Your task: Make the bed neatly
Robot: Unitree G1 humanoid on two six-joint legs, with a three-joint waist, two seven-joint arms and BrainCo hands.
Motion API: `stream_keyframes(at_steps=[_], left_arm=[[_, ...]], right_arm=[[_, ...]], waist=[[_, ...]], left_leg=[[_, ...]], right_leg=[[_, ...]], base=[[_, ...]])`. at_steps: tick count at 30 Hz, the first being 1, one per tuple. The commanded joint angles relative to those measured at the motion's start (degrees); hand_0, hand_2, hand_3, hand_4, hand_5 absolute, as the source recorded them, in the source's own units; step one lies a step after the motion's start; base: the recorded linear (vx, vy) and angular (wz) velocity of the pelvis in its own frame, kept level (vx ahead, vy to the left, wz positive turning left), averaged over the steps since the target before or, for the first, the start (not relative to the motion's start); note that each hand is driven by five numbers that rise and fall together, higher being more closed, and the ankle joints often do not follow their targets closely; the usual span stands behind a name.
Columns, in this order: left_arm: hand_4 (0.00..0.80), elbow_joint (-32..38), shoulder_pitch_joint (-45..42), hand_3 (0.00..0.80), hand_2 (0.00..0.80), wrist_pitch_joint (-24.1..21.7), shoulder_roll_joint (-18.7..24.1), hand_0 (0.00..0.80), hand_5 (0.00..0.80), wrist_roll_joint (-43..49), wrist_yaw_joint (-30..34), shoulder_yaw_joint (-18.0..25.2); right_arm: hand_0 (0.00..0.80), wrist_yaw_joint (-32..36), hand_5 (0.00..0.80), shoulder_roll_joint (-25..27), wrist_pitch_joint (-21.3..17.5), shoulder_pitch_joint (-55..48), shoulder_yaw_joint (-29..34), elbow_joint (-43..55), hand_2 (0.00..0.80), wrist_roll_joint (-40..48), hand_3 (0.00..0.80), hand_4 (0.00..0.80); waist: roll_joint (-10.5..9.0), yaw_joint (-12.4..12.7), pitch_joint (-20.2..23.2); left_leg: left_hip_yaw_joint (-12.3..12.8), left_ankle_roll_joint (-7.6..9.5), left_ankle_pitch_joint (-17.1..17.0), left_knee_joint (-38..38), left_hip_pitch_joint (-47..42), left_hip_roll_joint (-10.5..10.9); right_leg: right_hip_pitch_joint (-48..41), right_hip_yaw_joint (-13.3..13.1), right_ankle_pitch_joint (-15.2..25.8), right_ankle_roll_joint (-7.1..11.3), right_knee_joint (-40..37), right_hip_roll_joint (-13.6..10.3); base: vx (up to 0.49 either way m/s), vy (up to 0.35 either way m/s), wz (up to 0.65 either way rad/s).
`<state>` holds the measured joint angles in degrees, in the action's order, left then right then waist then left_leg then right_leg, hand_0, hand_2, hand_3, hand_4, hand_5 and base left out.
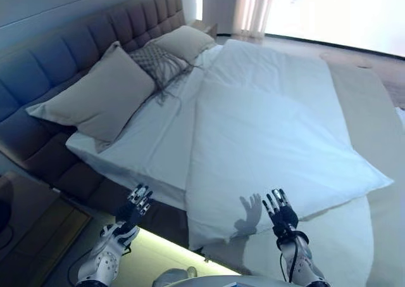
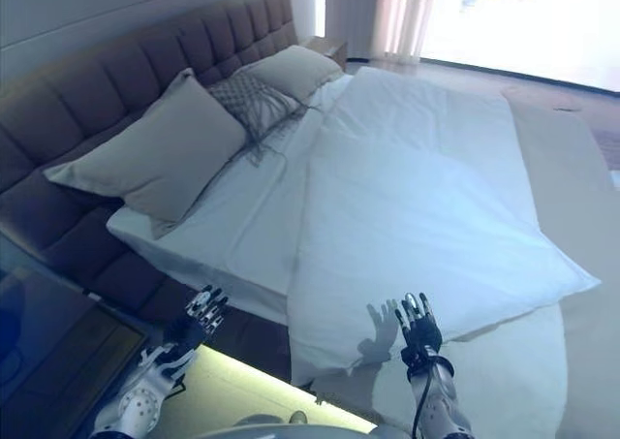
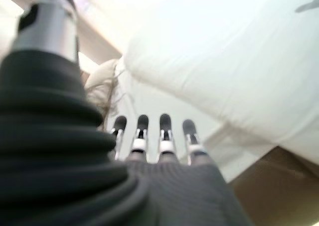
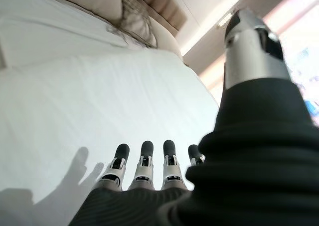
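Observation:
A white duvet [image 1: 272,128] lies spread over the bed, its near corner hanging over the near edge. Beside it a strip of white sheet [image 1: 152,141] shows, up to the pillows. A large beige pillow [image 1: 95,97], a grey patterned cushion [image 1: 158,62] and a second beige pillow [image 1: 186,40] lean against the dark padded headboard [image 1: 82,40]. My left hand [image 1: 133,208] is open and empty, just off the bed's near edge. My right hand [image 1: 280,212] is open and empty, held over the middle of the duvet's near edge without touching it.
A dark wooden bedside table [image 1: 38,223] stands at the lower left. A lit strip [image 1: 171,249] glows under the bed frame. A bright window with curtains [image 1: 253,5] is at the far end, with beige floor [image 1: 380,90] along the bed's right side.

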<state>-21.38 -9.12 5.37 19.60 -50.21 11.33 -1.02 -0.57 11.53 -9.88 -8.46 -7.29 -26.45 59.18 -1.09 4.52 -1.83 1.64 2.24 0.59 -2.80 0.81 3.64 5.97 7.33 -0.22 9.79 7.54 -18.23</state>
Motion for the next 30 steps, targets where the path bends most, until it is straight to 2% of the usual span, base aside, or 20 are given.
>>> stream_keyframes(at_steps=[1,3,4,6,7,9,10,12,13,15,16,18,22,25,27,30], left_arm=[[0.000,2.05,3.32,0.000,0.000,-2.10,1.17,0.000,0.000,0.59,1.79,2.81],[0.000,2.72,2.73,0.000,0.000,-1.79,1.47,0.000,0.000,0.86,1.94,3.87],[0.000,2.47,2.69,0.000,0.000,-1.54,1.16,0.000,0.000,-0.05,0.65,3.74],[0.000,2.85,2.91,0.000,0.000,-0.91,0.56,0.000,0.000,-0.93,1.92,3.77],[0.000,3.10,2.99,0.000,0.000,-0.96,0.20,0.000,0.000,-0.45,1.81,3.48],[0.000,3.04,3.14,0.000,0.000,-0.28,-0.16,0.000,0.000,-1.51,1.39,2.54],[0.000,3.06,3.23,0.000,0.000,-0.13,-0.48,0.000,0.000,-1.88,1.10,2.13],[0.000,1.43,3.79,0.000,0.000,-2.30,-1.14,0.000,0.000,-1.51,1.94,0.85],[0.000,0.91,4.25,0.000,0.000,-3.15,-1.20,0.000,0.000,-1.42,2.00,0.35],[0.000,-0.08,5.65,0.000,0.000,-5.67,-1.57,0.000,0.000,-1.59,1.95,-0.98],[0.000,-0.27,6.62,0.000,0.000,-6.20,-1.64,0.000,0.000,-2.09,1.91,-1.44],[0.000,-0.76,8.30,0.000,0.000,-6.70,-1.66,0.000,0.000,-3.03,1.01,-2.38],[0.000,-1.18,9.53,0.000,0.000,-8.22,-1.98,0.000,0.000,-5.67,1.88,-3.38],[0.000,1.27,11.29,0.000,0.000,-10.98,-0.34,0.000,0.000,-7.67,0.95,-4.81],[0.000,1.34,12.73,0.000,0.000,-12.12,0.48,0.000,0.000,-8.70,0.18,-4.79],[0.000,0.82,13.66,0.000,0.000,-13.74,1.30,0.000,0.000,-9.49,-0.73,-4.66]], right_arm=[[0.000,1.06,0.000,0.17,0.23,4.54,2.52,2.50,0.000,-0.69,0.000,0.000],[0.000,1.63,0.000,0.39,1.52,3.44,2.66,2.63,0.000,-0.99,0.000,0.000],[0.000,1.27,0.000,0.35,2.52,2.83,3.02,2.48,0.000,-0.95,0.000,0.000],[0.000,1.69,0.000,1.00,2.09,1.28,2.81,4.06,0.000,-0.53,0.000,0.000],[0.000,0.65,0.000,1.29,1.63,0.65,2.65,4.61,0.000,0.05,0.000,0.000],[0.000,-0.53,0.000,2.03,0.37,0.58,3.17,3.78,0.000,1.59,0.000,0.000],[0.000,-1.04,0.000,2.52,-0.31,0.83,3.76,3.48,0.000,2.50,0.000,0.000],[0.000,-1.21,0.000,3.24,-2.16,1.94,4.18,2.70,0.000,3.13,0.000,0.000],[0.000,-1.57,0.000,3.93,-2.84,2.51,4.67,2.39,0.000,3.25,0.000,0.000],[0.000,-2.81,0.000,5.24,-3.84,4.63,5.77,1.37,0.000,4.92,0.000,0.000],[0.000,-3.30,0.000,5.95,-4.81,6.42,6.61,-0.65,0.000,5.70,0.000,0.000],[0.000,-3.22,0.000,6.93,-6.73,9.04,9.09,-5.28,0.000,7.67,0.000,0.000],[0.000,0.83,0.000,8.49,-4.71,10.46,15.57,-9.78,0.000,14.58,0.000,0.000],[0.000,3.80,0.000,9.72,-5.59,12.86,17.95,-13.12,0.000,16.23,0.000,0.000],[0.000,4.88,0.000,9.96,-6.63,13.58,18.77,-14.08,0.000,17.29,0.000,0.000],[0.000,8.25,0.000,10.32,-5.96,13.08,21.62,-16.69,0.000,22.38,0.000,0.000]], waist=[[-0.39,-0.80,-1.78],[-0.34,-1.04,-1.82],[-0.50,-1.54,-1.74],[-0.69,-2.51,-1.60],[-0.66,-2.94,-1.48],[-0.16,-3.05,-1.92],[0.28,-2.85,-2.50],[1.78,-2.50,-3.37],[2.74,-2.25,-3.78],[4.05,-2.16,-4.44],[4.71,-2.03,-4.78],[5.64,-2.11,-5.73],[6.82,-3.43,-7.96],[6.59,-3.46,-11.37],[5.85,-3.50,-13.19],[4.56,-4.00,-15.34]], left_leg=[[-2.64,-1.59,5.81,-1.50,-5.24,-2.07],[-1.74,-2.53,6.21,-2.62,-5.19,-4.35],[-1.57,-3.02,6.08,-3.90,-4.83,-5.57],[-1.06,-4.10,4.91,-5.79,-4.41,-8.40],[-0.49,-4.74,3.84,-7.00,-4.21,-9.82],[0.69,-6.65,-0.92,-11.51,-1.88,-12.29],[0.48,-7.16,-2.48,-12.30,-0.38,-13.09],[-0.42,-8.03,-4.35,-7.78,-0.20,-14.72],[-2.21,-8.81,-6.33,-5.18,0.22,-15.60],[-5.40,-9.80,-7.12,-1.62,1.23,-16.63],[-5.71,-10.28,-6.86,-0.23,1.84,-16.92],[-4.25,-10.87,-5.36,0.97,2.82,-16.61],[-1.47,-11.27,-3.87,-2.65,6.66,-14.40],[-1.48,-11.37,-2.94,-6.67,12.42,-14.08],[-1.45,-11.56,-2.62,-8.49,15.34,-14.48],[-1.29,-12.20,-2.44,-10.94,18.89,-15.29]], right_leg=[[1.75,-1.73,15.94,0.98,-4.47,0.95],[1.31,-0.87,12.79,1.57,-3.73,1.87],[0.90,-1.58,11.75,1.63,-2.93,2.59],[0.03,-1.54,9.42,1.28,-2.79,4.04],[-0.37,-0.92,8.45,1.10,-2.72,4.75],[-1.88,0.94,7.07,0.05,-2.72,5.79],[-2.75,1.73,6.45,-0.43,-2.73,6.08],[-3.26,3.27,5.57,-0.39,-2.10,5.74],[-3.23,3.50,4.86,-0.23,-1.79,5.53],[-1.62,2.42,3.75,0.30,-0.58,4.08],[-0.24,2.39,3.45,0.63,0.34,2.95],[1.89,2.87,3.36,1.62,2.32,0.11],[4.21,1.28,4.75,3.82,3.04,-4.22],[8.18,0.50,6.86,4.45,2.75,-5.46],[10.33,0.49,7.69,4.56,2.89,-5.60],[12.52,0.61,8.54,4.80,2.84,-5.40]], base=[[0.115,-0.295,0.05],[0.108,-0.272,0.04],[0.114,-0.269,0.04],[0.124,-0.241,0.20],[0.105,-0.174,0.25],[0.059,-0.124,0.34],[0.032,-0.017,0.44],[0.015,0.155,0.34],[0.001,0.271,0.23],[-0.040,0.344,0.05],[-0.070,0.351,-0.03],[-0.019,0.358,0.02],[0.031,0.305,0.01],[-0.213,0.047,0.08],[-0.193,-0.058,0.05],[-0.114,-0.067,-0.13]])
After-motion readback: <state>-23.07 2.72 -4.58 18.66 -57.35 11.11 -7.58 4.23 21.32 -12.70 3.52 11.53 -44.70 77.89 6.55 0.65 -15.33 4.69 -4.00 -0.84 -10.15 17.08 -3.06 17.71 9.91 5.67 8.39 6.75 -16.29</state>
